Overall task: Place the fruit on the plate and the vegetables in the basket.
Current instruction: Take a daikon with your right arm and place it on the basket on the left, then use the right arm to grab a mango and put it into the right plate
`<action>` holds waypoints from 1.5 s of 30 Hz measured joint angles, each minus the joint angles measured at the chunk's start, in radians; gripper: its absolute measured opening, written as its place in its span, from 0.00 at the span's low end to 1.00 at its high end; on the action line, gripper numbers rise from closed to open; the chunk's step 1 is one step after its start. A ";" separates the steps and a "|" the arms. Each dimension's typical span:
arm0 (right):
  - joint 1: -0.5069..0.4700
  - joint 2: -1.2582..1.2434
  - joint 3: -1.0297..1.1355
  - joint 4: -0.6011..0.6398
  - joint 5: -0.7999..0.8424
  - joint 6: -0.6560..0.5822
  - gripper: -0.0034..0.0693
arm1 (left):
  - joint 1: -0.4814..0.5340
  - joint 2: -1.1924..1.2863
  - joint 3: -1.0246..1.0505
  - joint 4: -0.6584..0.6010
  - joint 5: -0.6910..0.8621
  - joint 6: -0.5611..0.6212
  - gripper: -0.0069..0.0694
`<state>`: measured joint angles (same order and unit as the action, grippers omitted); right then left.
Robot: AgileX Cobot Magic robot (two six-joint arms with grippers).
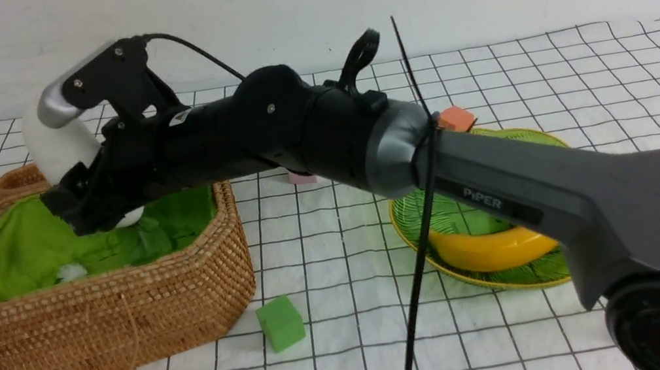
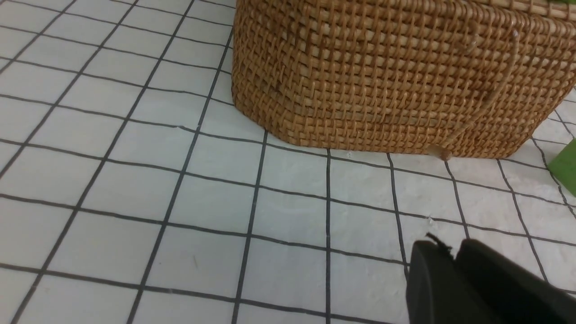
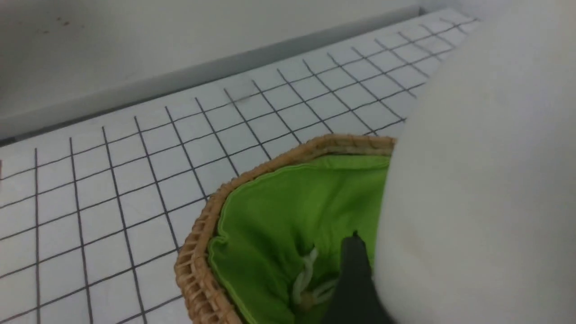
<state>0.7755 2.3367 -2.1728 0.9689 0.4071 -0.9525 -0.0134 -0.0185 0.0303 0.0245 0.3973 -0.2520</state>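
Right pincer (image 1: 92, 189), clamped around the white radish (image 1: 58, 147), hangs over the open mouth of the basket (image 1: 127, 323), the radish's long axis near upright and its lower end just above the basket's green lining (image 1: 10, 255); left pincer (image 2: 454, 258), closed and empty, sits low outside the basket's wall.

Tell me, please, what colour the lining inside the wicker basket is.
The lining is bright green, shown best in the front view.

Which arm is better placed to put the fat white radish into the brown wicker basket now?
Right. The right gripper holds the fat white radish over the green cloth lining of the brown woven wicker basket. The left gripper is shut, empty and low, facing the basket's outer wall.
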 joint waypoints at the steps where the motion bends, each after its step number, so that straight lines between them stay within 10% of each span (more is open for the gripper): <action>1: -0.001 0.000 0.000 0.000 0.002 0.004 0.77 | 0.000 0.000 0.000 0.000 0.000 0.000 0.18; 4: -0.021 -0.015 0.000 -0.003 0.049 0.019 0.95 | 0.000 0.000 0.000 0.000 0.000 0.000 0.19; 11: -0.085 -0.119 0.000 -0.088 0.258 0.104 0.96 | 0.000 0.000 0.000 0.000 0.000 0.000 0.20; 19: -0.262 -0.555 0.128 -0.672 0.758 0.487 0.83 | 0.000 0.000 0.000 0.000 0.000 0.000 0.21; 35: -0.609 -1.228 1.169 -1.067 0.630 0.976 0.82 | 0.000 0.000 0.000 0.000 0.000 0.000 0.24; 45: -0.782 -0.840 1.049 -0.949 0.569 0.700 0.84 | 0.000 0.000 0.000 0.000 0.000 0.000 0.24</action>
<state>-0.0069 1.4966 -1.1242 0.0198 0.9759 -0.2522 -0.0134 -0.0185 0.0303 0.0245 0.3973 -0.2520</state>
